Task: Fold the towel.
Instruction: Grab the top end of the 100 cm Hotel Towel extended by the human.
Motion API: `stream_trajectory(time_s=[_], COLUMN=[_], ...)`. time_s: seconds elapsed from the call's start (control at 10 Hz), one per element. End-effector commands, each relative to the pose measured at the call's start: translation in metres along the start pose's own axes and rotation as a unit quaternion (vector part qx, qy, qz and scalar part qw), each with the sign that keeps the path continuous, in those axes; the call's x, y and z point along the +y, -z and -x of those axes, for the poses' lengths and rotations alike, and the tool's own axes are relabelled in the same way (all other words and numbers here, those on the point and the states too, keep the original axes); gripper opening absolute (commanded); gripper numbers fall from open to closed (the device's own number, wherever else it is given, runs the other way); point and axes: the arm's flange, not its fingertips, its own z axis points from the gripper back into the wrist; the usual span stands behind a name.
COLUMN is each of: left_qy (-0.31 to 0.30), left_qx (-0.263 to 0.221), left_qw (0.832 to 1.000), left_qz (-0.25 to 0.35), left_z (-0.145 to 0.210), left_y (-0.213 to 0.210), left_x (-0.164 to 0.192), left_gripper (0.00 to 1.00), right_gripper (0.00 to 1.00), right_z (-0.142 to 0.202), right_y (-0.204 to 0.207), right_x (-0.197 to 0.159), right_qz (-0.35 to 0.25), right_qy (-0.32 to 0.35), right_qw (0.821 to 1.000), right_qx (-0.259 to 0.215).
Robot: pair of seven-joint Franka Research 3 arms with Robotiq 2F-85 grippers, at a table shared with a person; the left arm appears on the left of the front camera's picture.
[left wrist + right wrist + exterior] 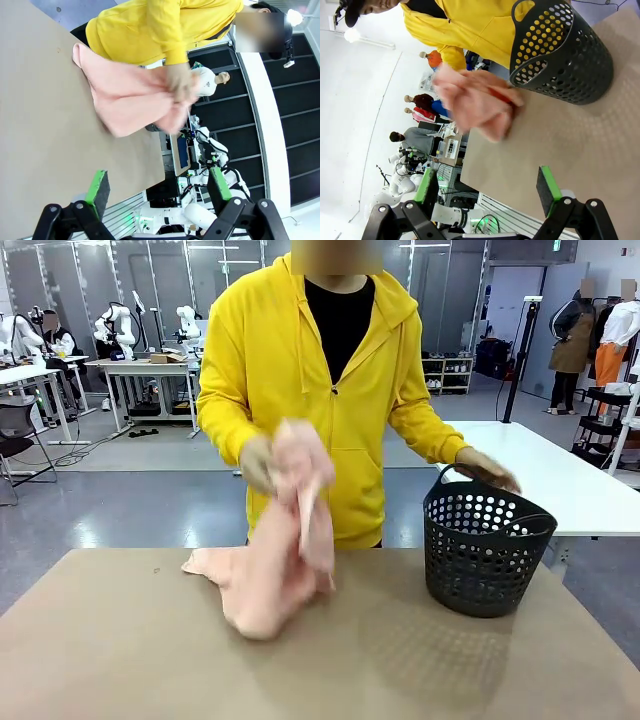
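Towel (268, 585) salmon-pink, bunched; top in person's hand (257, 462), rest on tbl (110, 660).

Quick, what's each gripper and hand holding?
Left gripper: open, empty.
Right gripper: open, empty.
One hand: holding salmon-pink terry towel.
Other hand: at black perforated plastic basket.

Black perforated basket (488, 555) stands upright near the far right edge of the brown worktop (120, 660). White table (570, 485) stands beyond it.
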Motion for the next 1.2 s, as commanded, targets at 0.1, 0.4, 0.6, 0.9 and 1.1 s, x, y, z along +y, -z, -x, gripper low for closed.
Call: stream_trajectory(time_s=[0.1, 0.4, 0.6, 0.9, 1.1], left_qy=[0.004, 0.004, 0.004, 0.004, 0.004], left_qx=[0.004, 0.004, 0.004, 0.004, 0.004], left_qw=[1.000, 1.000, 1.000, 1.000, 1.000], left_qz=[0.004, 0.004, 0.004, 0.004, 0.004], left_z=[-0.0011, -0.0011, -0.0011, -0.0011, -0.0011], left_y=[-0.0026, -0.0026, -0.0026, -0.0026, -0.0026], left_x=[-0.0009, -0.0009, -0.0009, -0.0009, -0.0009], left_gripper=[1.00, 1.00, 1.00, 1.00, 1.00], right_gripper=[1.00, 1.00, 1.00, 1.00, 1.00], right_z=[-0.0011, -0.0011, -0.0011, -0.0011, -0.0011], right_y=[-0.0002, -0.0002, -0.0002, -0.0002, -0.0002], right_x=[0.0003, 0.0003, 0.0003, 0.0003, 0.0003], right_qz=[-0.006, -0.006, -0.006, -0.006, -0.006], right_qy=[-0.004, -0.004, -0.004, -0.004, -0.004], right_qw=[1.000, 1.000, 1.000, 1.000, 1.000], right_qx=[-0.005, -0.005, -0.005, -0.005, -0.005])
